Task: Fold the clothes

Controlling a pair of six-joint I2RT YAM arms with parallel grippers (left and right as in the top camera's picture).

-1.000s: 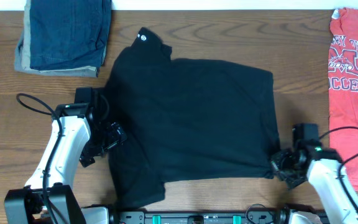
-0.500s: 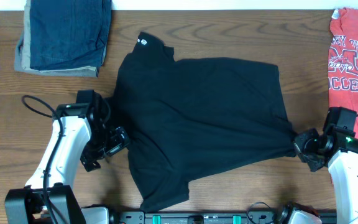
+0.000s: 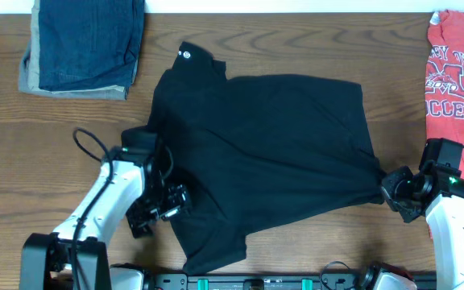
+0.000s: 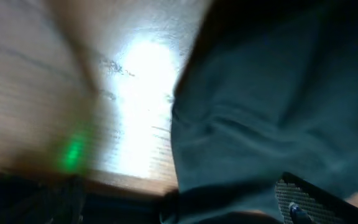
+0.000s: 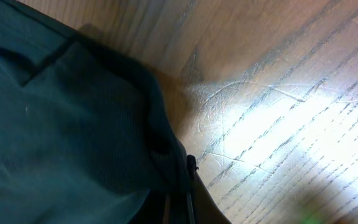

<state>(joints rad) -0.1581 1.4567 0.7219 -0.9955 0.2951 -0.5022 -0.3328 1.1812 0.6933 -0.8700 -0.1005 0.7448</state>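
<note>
Clearly, the shirt (image 3: 272, 153) lay spread on the counter (image 3: 240, 40). Our right end effector (image 3: 389, 189) was clenched on its right corner; our left end effector (image 3: 177, 199) sat at its left edge, and it was wide open.

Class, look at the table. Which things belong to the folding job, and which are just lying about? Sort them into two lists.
Part of the job:
black shirt, spread out mid-table
right gripper, pinching the shirt's corner
left gripper, at the shirt's opposite edge

Just lying about:
red T-shirt, at the right edge
stack of blue denim and tan cloth, top left
</note>
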